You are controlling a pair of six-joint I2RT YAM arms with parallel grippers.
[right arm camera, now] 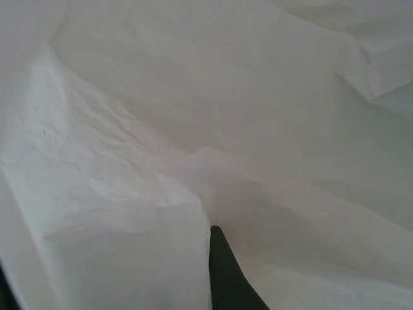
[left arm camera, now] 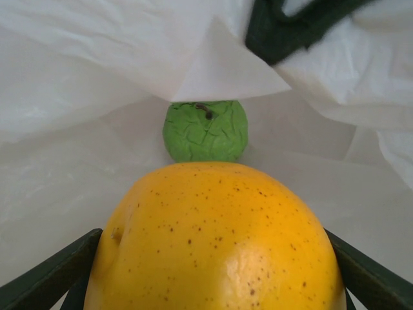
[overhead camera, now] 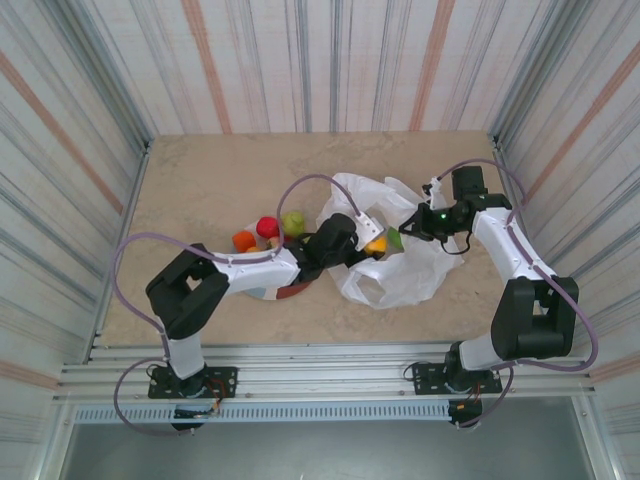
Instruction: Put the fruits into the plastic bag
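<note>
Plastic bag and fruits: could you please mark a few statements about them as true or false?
1. A yellow-orange fruit sits between the fingers of the left gripper. True.
2. The plastic bag holds no fruit yet. False: a wrinkled green fruit lies inside it.
3. An orange fruit, a red fruit and a light green fruit lie outside the bag. True.
4. The right gripper hangs wide open. False: it is shut on the bag's edge.
</note>
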